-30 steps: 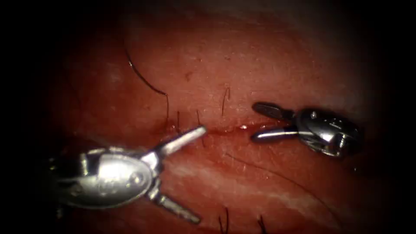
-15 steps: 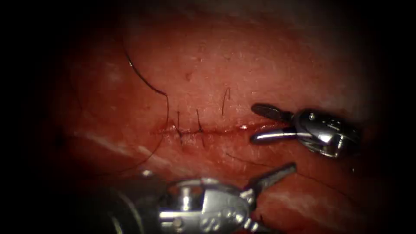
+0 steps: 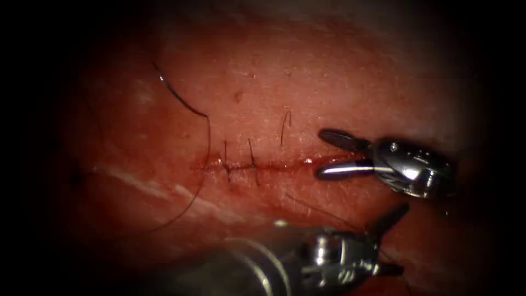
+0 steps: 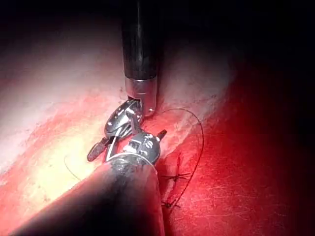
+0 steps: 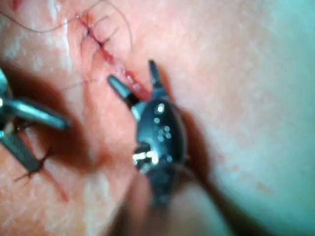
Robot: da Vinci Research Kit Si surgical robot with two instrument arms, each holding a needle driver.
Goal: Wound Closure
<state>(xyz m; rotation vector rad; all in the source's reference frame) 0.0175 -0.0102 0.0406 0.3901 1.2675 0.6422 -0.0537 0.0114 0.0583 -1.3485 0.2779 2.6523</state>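
Both tools' fingers are spread and nothing is held. The left tool (image 3: 386, 241) has been carried from the stitched cut (image 3: 246, 164) to five o'clock; the right tool (image 3: 334, 156) stays at three o'clock. Loose thread (image 3: 186, 104) lies on the tissue (image 3: 307, 77) at ten o'clock; no needle can be made out.

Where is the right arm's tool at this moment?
In the endoscope view the right arm's tool sits at the right end of the cut, jaws open astride it, holding nothing, above the left arm's tool.
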